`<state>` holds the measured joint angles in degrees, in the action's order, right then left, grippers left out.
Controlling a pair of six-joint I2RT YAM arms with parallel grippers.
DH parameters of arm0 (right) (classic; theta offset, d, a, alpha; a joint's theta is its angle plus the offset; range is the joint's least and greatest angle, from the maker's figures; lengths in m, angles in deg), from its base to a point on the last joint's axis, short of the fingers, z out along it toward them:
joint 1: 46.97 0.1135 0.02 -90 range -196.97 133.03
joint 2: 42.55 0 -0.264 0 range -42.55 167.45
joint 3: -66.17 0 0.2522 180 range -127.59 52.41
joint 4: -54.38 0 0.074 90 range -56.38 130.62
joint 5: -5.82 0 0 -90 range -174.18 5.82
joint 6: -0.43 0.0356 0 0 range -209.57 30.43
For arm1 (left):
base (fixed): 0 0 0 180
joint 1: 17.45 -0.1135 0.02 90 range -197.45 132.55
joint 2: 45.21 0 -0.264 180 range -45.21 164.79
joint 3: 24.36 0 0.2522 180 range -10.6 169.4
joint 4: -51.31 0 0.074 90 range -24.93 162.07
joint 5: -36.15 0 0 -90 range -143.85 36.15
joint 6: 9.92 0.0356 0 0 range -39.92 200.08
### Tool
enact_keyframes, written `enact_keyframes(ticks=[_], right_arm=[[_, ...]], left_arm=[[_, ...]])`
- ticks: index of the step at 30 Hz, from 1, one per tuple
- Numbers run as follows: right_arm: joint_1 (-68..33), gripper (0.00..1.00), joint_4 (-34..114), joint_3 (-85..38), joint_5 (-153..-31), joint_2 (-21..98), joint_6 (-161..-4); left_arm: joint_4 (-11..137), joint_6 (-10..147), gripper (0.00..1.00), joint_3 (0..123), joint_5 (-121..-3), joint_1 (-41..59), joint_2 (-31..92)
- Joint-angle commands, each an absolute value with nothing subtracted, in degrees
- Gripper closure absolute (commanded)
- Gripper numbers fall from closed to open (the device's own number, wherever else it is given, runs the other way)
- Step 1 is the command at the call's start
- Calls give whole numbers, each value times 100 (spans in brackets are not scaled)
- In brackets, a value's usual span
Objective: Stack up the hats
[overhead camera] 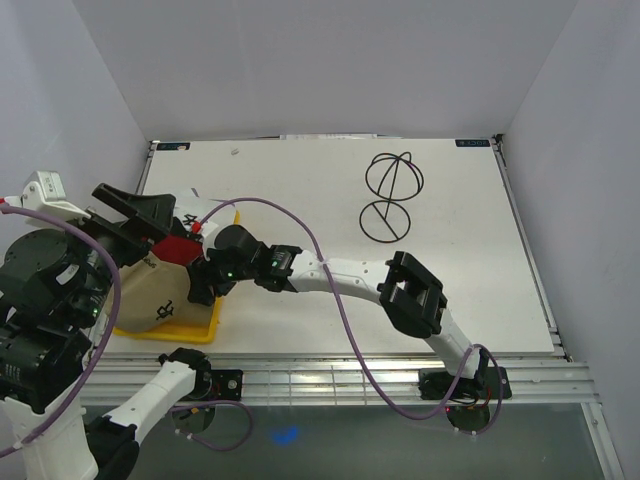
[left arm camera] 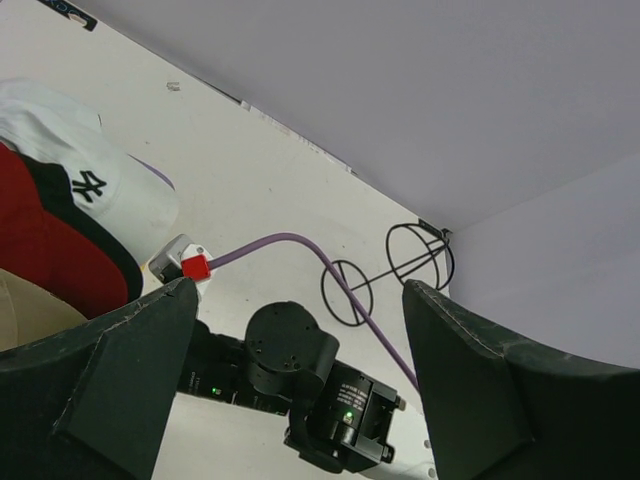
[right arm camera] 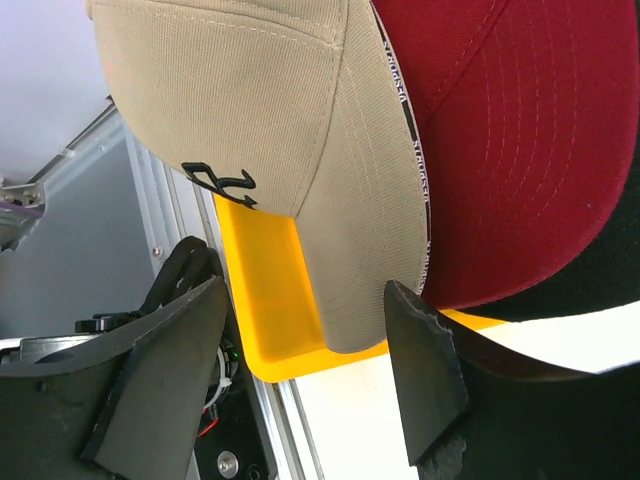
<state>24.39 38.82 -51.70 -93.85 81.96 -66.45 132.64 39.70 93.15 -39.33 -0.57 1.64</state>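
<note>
Desk [overhead camera: 450,270]: yellow tray [overhead camera: 205,333] of caps sat at nine o'clock.
Right pincer [right arm camera: 305,300]: gaped at tan cap [right arm camera: 250,100] brim.
Left pincer [left arm camera: 298,290]: gaped, empty.
Risk: grip might have snagged red cap [right arm camera: 500,150] too.

Four caps [overhead camera: 160,290], one tray [overhead camera: 203,331], one wire stand [overhead camera: 392,201]
</note>
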Motion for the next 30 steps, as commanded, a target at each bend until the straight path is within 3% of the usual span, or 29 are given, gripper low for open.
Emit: enact_keyframes(ticks=[1, 30], right_arm=[[2440, 30, 4071, -5437, -9253, 8085, -6847], [2431, 28, 3842, -5490, -8708, 8269, -7146]], left_arm=[[13345, 4044, 6, 9241, -3865, -49, 164], [13275, 4106, 6, 8855, -3970, -49, 67]])
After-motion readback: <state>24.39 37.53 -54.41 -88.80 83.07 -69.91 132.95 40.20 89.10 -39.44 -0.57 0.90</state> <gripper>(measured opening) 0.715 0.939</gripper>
